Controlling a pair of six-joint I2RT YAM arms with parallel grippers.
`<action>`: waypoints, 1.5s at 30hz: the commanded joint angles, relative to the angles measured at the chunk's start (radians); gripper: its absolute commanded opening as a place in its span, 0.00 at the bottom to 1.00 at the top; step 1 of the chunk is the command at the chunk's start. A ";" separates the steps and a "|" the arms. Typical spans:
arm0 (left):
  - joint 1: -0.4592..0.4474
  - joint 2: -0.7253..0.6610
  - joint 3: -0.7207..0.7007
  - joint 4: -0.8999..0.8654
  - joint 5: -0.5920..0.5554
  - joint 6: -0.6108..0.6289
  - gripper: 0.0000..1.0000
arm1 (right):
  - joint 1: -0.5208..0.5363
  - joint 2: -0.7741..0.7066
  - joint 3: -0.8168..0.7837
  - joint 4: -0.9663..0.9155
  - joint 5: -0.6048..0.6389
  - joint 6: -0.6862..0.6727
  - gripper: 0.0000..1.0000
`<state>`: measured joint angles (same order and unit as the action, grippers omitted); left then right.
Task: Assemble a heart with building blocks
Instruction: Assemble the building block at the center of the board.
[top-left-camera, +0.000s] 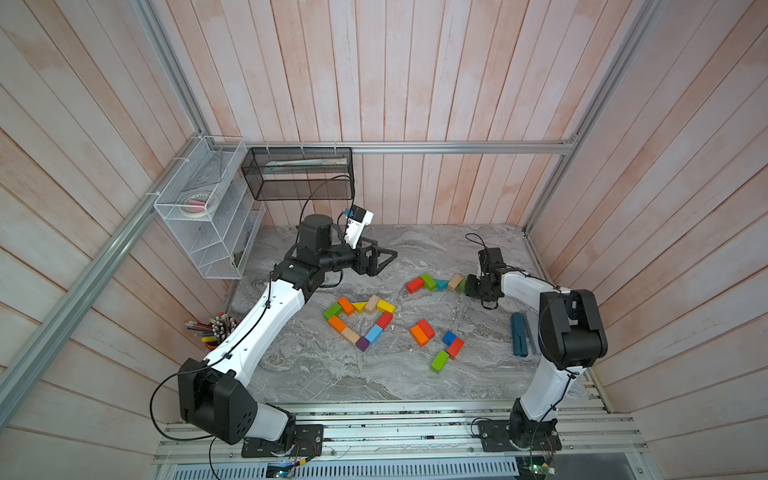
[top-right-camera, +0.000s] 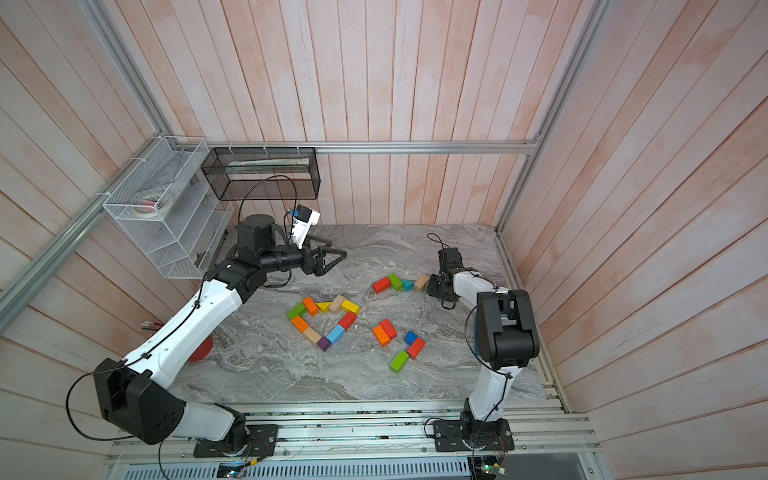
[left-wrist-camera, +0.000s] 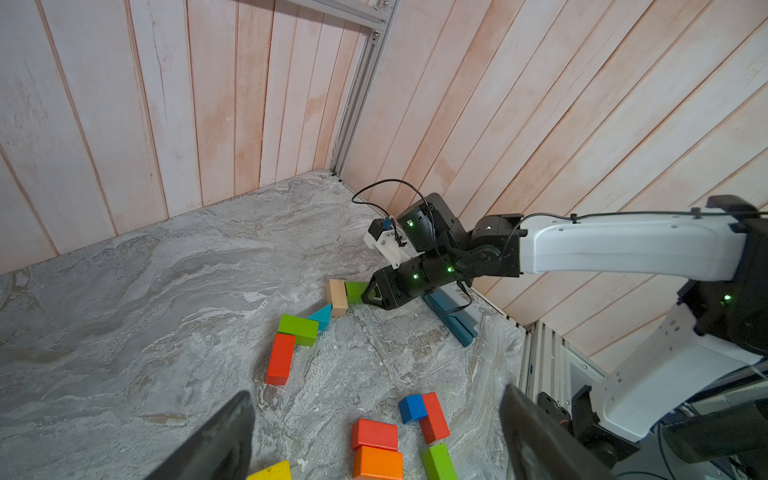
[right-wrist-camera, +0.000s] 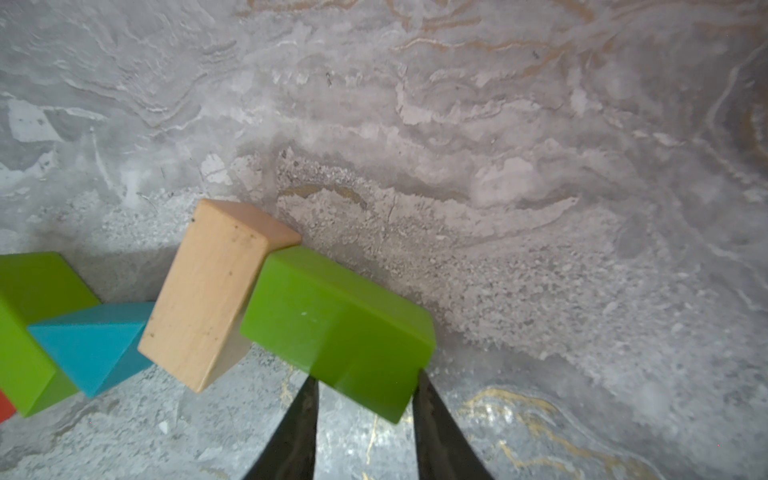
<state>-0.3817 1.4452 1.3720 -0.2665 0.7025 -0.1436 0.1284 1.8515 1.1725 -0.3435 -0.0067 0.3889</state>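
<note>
- Plainly, the right hand (right-wrist-camera: 365, 379) is not yet closed on a green block (right-wrist-camera: 332, 316). Its two dark fingers (right-wrist-camera: 305, 419) stand on either side of the block's near end. The block still rests on the counter (right-wrist-camera: 498, 166).
- That green block sits at about 2 o'clock on the counter, at the end of a bent row. Its far corner touches a tan block (right-wrist-camera: 208, 291).
- Past the tan block the row runs off toward 9 o'clock: a teal wedge (top-left-camera: 441, 284), a second green block (top-left-camera: 429, 281) and a red block (top-left-camera: 414, 285), each touching the next.
- The left hand (top-left-camera: 385, 262) hangs above the counter at about 11 o'clock, its jaws spread wide with nothing between them.
- Near the counter's middle a ring of ten blocks (top-left-camera: 374, 333) forms a heart outline, its point aimed at 6 o'clock.
- At about 4 o'clock lie loose pieces. An orange block (top-left-camera: 419, 336) lies flush against a red brick (top-left-camera: 427, 328).
- Just beside that pair are a blue cube (top-left-camera: 449, 337), a lower red piece (top-left-camera: 456, 347) and a green brick (top-left-camera: 439, 360).
</note>
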 joint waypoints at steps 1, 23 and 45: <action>0.002 -0.002 -0.015 0.021 0.017 -0.001 0.93 | -0.003 0.026 0.027 -0.005 -0.015 0.019 0.38; 0.002 -0.007 -0.015 0.020 0.021 -0.003 0.93 | 0.074 -0.190 -0.138 -0.002 0.007 0.030 0.51; 0.008 -0.019 -0.015 0.019 0.020 0.004 0.93 | 0.550 -0.209 -0.197 -0.097 0.137 -0.149 0.57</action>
<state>-0.3798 1.4452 1.3720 -0.2646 0.7033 -0.1436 0.6647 1.6157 0.9512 -0.3733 0.0601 0.2718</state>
